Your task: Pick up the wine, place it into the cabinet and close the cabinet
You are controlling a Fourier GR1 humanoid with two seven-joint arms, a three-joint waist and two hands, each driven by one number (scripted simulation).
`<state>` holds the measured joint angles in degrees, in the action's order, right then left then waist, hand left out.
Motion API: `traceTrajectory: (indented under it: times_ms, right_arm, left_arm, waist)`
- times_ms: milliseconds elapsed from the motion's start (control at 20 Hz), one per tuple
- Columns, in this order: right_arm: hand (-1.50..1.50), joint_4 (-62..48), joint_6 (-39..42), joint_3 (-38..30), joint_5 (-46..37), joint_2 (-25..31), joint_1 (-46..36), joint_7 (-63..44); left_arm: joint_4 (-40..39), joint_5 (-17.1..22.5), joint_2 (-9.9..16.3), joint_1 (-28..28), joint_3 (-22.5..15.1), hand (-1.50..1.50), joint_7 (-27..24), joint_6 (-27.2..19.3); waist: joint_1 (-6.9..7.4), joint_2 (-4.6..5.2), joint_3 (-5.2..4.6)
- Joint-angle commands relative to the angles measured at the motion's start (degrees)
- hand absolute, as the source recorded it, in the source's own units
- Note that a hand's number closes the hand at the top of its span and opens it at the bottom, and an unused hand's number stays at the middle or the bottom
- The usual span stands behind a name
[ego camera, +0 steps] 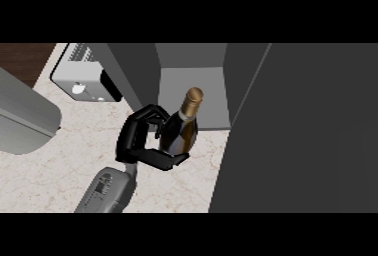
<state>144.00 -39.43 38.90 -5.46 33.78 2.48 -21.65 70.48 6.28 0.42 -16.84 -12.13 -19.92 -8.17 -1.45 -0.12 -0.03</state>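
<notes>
left hand [140, 142] curled around the body of the wine bottle [181, 129], held upright over the marble surface [52, 170] before the open cabinet [190, 95]. glass: likely heavy, slick, fragile; best gripped at mid-body, below the neck.

One grey forearm [109, 192] rises from the lower edge of the head view, left of centre, angled up and slightly right. At its end, a black hand [136, 142] is curled around a wine bottle [181, 127], fingers wrapping the upper side and the thumb hooked beneath the bottle's lower body. It is the left arm. No other hand shows.
</notes>
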Motion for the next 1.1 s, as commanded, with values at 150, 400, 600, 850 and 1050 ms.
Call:
traceTrajectory:
  times_ms: [150, 400, 600, 850, 1050]
  right_arm:
    - [-1.5, 11.04, 0.7, 0.58, -0.45, 0.32, 1.72, -4.75]
    - [-1.5, 11.88, 1.53, -1.41, 2.85, 1.71, 3.54, -1.73]
    - [-1.5, 11.08, 1.2, 1.66, -0.37, 1.67, 4.93, -1.27]
    - [-1.5, 13.45, 1.3, 1.87, 1.53, 2.0, 6.35, 0.81]
    - [-1.5, 10.04, 0.8, 4.07, 0.16, -0.14, 5.84, 2.98]
  left_arm:
    - [-7.17, 1.09, -0.4, -9.74, 0.46, 1.5, 3.04, -2.94]
    - [-18.19, 2.25, -0.41, -15.62, 2.75, 1.5, -1.59, -1.35]
    - [-21.42, 5.93, -0.41, -18.99, 0.94, 1.5, -3.31, -3.13]
    - [-27.84, 10.34, -0.41, -23.71, -0.11, 1.5, -4.46, -5.27]
    - [-34.13, 13.68, -0.41, -27.59, -1.18, 1.5, -6.47, -5.66]
  waist:
    - [0.12, 0.03, -0.03]
    - [-0.48, 0.3, -0.01]
    - [-0.55, 0.16, -0.03]
    - [-1.79, 0.2, -0.07]
    - [-1.56, 0.34, -0.06]
